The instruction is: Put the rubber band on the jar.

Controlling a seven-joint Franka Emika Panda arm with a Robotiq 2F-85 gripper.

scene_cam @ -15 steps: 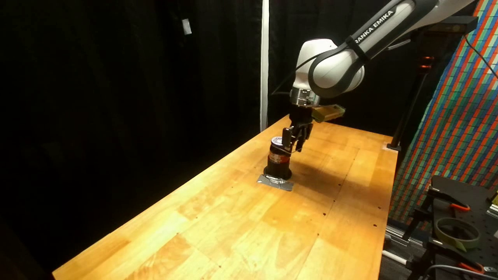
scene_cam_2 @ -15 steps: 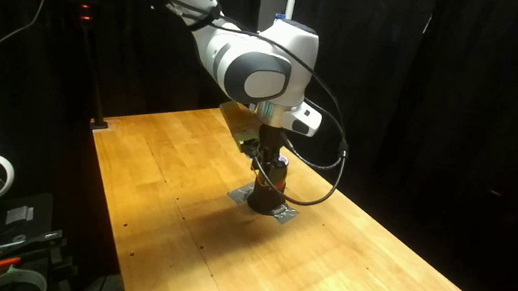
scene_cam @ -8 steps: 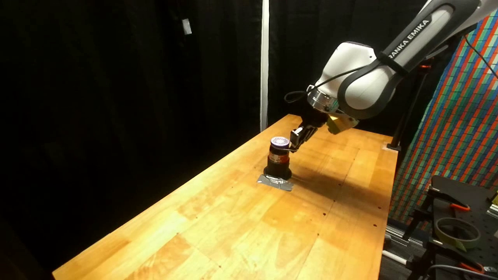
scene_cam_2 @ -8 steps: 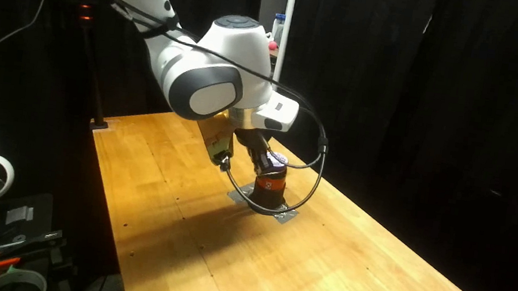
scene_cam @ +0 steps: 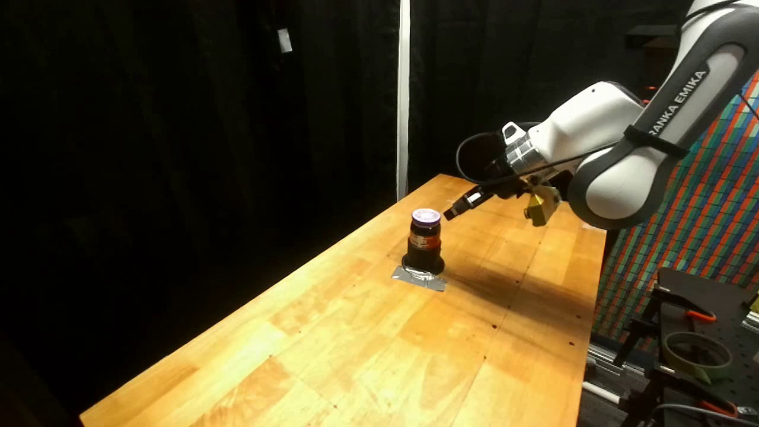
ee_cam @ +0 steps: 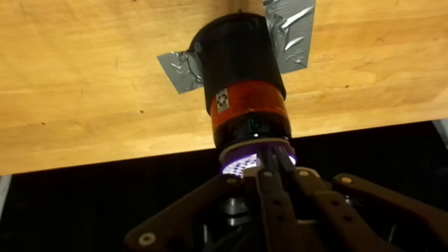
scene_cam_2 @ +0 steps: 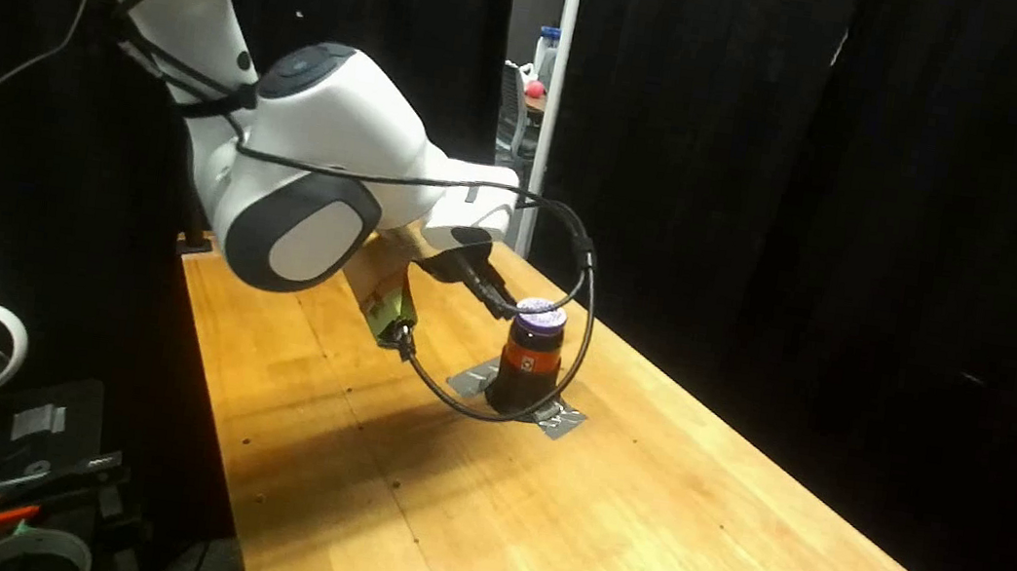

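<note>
Upright on the table stands the jar point(scene_cam: 425, 235), dark with an orange label and a purple lid with a white patterned top; its lower part sits in a black holder point(ee_cam: 238, 56). In the wrist view a thin tan ring, which looks like the rubber band point(ee_cam: 264, 140), runs around the lower edge of the lid. My gripper point(ee_cam: 275, 154) is tilted, its fingers together with nothing seen between them. Both exterior views show its tips beside the lid, at about lid height; a small gap to the jar shows in an exterior view point(scene_cam: 449, 215).
Silver tape point(ee_cam: 294, 35) fixes the holder to the wooden table point(scene_cam: 367, 332). A cable loop point(scene_cam_2: 585, 335) from my arm hangs close by the jar. Off the table's side, a black stand point(scene_cam: 711, 296) carries a tape roll point(scene_cam: 698, 356).
My gripper has drawn back from over the jar, tilting and closing. Half a second ago a thin strand ran from the jar to the fingers; it no longer reaches them. The jar has not moved.
</note>
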